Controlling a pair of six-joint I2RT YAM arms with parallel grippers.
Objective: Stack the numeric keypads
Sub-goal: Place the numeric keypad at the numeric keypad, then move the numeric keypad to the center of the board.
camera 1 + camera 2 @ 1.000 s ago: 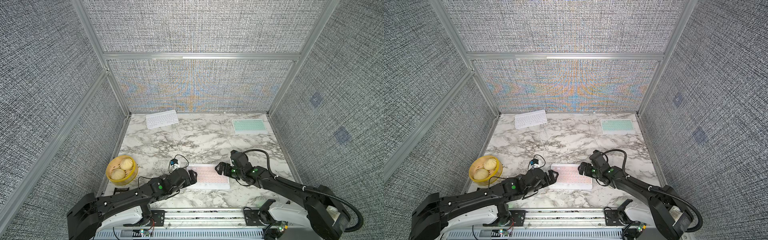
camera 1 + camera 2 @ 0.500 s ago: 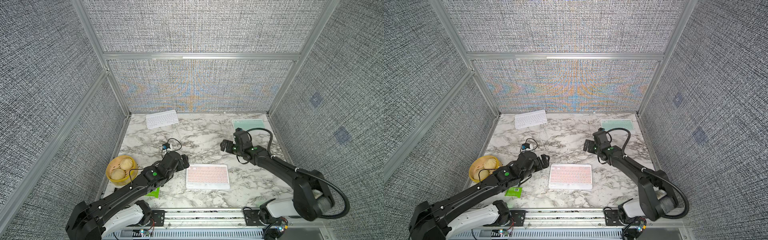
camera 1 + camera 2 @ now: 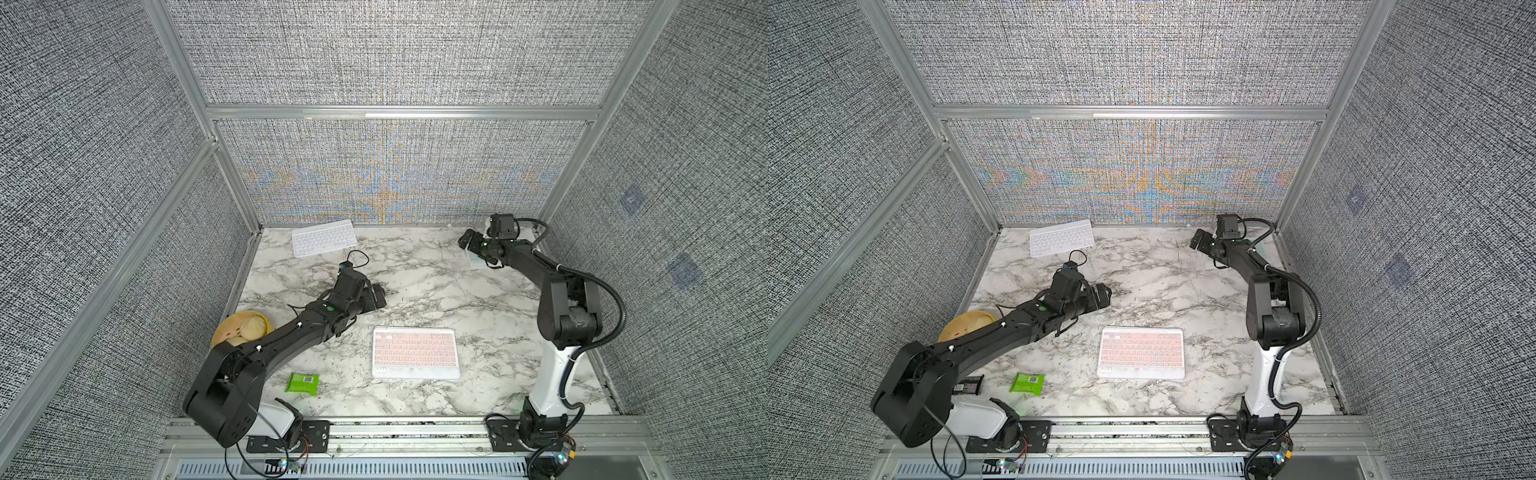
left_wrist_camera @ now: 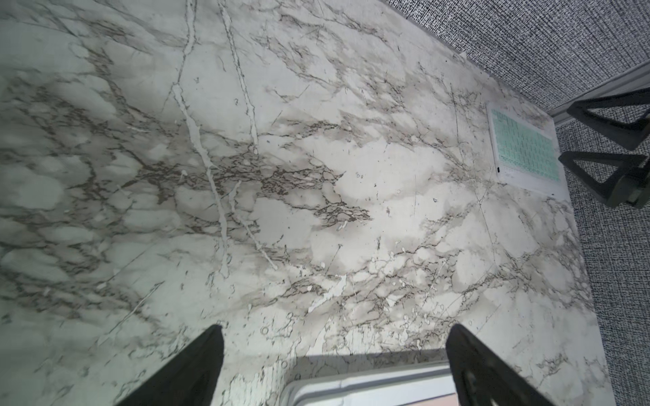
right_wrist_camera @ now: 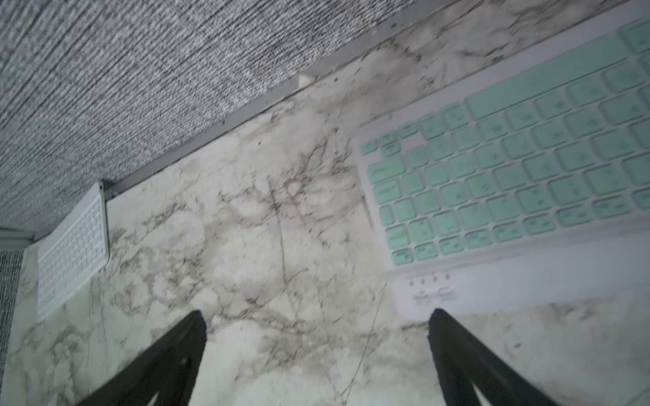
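Plainly, left tool (image 4: 336, 327) and right tool (image 5: 316, 312) both gape wide, gripping nothing.

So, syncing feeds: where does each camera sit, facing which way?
Top views: high over the front edge, looking down at the table; left arm, right arm show.
Left wrist: behind the open left pincer, facing the mint keyboard.
Right wrist: behind the open right pincer, facing mint keyboard, white keyboard.
Wrists share the mint keyboard.
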